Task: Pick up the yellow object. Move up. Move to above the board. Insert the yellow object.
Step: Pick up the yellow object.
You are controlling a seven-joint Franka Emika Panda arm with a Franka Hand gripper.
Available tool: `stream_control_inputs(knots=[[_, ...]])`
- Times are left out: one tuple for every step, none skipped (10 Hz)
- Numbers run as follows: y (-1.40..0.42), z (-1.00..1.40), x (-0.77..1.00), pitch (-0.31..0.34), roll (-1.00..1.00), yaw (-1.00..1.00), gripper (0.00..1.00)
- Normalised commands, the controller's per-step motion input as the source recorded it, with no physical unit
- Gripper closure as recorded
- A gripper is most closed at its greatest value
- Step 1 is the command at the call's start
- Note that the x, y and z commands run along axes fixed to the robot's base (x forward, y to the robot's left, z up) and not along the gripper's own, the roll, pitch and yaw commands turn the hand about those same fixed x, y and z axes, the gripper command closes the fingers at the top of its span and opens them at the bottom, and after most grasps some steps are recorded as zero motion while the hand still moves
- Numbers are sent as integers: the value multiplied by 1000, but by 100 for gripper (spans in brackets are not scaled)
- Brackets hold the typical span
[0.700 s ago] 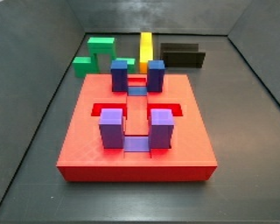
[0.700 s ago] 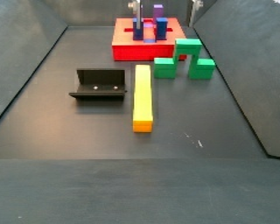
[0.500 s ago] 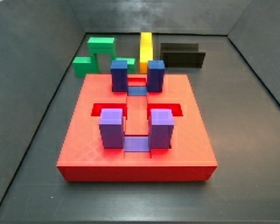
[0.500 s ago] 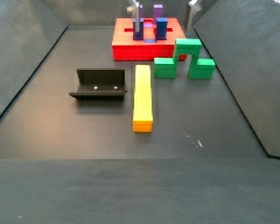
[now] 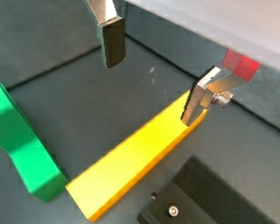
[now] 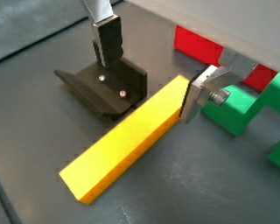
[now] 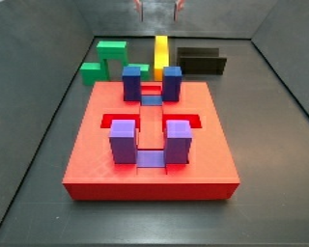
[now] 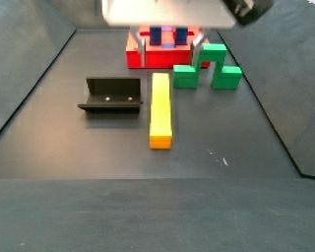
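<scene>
The yellow object (image 8: 160, 108) lies flat on the dark floor, a long yellow-orange bar; it also shows in a side view (image 7: 161, 48) behind the board. The board (image 7: 151, 154) is a red square block with purple-blue posts (image 7: 124, 140). My gripper (image 5: 152, 90) is open and empty, hovering above the middle of the bar. One finger (image 5: 196, 98) stands to one side of the bar and the other finger (image 5: 111, 42) to its other side, higher up. Both wrist views show the bar (image 6: 129, 142) below the open gripper (image 6: 150, 87). The gripper's tips show at the top edge of a side view (image 7: 160, 8).
The black fixture (image 8: 110, 95) stands beside the bar and shows close to a finger in a wrist view (image 6: 101, 83). Green stepped blocks (image 8: 207, 67) sit beside the bar, near the board (image 8: 147, 57). Grey walls enclose the floor.
The gripper has come lower, its tips now showing at the top of one side view and its pale body covering the upper edge of the other. The pieces have not moved.
</scene>
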Motion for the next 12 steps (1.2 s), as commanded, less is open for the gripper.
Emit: stream_control_inputs(knots=[[-26, -737, 143, -103, 0, 0, 0], [-17, -643, 149, -84, 0, 0, 0], [-34, -549, 171, -50, 0, 0, 0], [-54, -460, 129, -23, 0, 0, 0], [-31, -429, 111, -16, 0, 0, 0], [0, -403, 74, -7, 0, 0, 0], [0, -360, 17, -4, 0, 0, 0], [0, -320, 0, -10, -17, 0, 0], [0, -337, 0, -37, 0, 0, 0], [0, -326, 0, -30, 0, 0, 0], [0, -280, 0, -24, 0, 0, 0], [66, -134, 0, 0, -1, 0, 0]])
